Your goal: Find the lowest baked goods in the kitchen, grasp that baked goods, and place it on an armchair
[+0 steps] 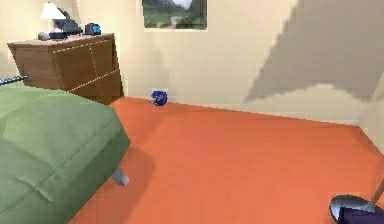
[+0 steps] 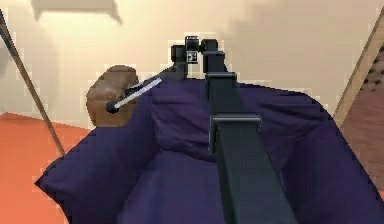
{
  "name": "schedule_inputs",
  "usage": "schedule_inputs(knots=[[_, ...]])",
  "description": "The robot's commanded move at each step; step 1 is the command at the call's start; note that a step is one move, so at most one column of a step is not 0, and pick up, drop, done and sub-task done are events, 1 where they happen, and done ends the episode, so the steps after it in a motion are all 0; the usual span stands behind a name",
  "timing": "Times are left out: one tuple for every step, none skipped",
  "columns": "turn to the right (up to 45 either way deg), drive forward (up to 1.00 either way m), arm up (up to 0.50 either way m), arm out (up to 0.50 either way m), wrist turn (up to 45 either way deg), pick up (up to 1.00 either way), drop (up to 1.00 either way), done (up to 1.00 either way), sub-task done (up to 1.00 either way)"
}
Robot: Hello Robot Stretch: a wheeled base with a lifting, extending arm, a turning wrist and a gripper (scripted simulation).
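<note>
Orange floor (image 1: 250,160), cream wall (image 1: 270,50). Purple armchair (image 2: 190,175) lies under the arm (image 2: 238,140). Brown loaf-like lump (image 2: 108,92) at the jaws' far end, by the armchair's edge, arm side view's left. Jaws' state and hold: cannot tell.

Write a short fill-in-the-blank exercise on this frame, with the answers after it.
The floor is ___.
The bed beside the dresser is ___.
The ball on that floor is ___.
The lump at the tool is ___.
Missing words: orange, green, blue, brown.
</note>
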Motion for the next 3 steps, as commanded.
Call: schedule_inputs(knots=[[0.0,0.0,0.0,0.0,45.0,0.0,0.0,0.0,0.0],[0.0,0.0,0.0,0.0,45.0,0.0,0.0,0.0,0.0],[0.0,0.0,0.0,0.0,3.0,0.0,0.0,0.0,0.0]])
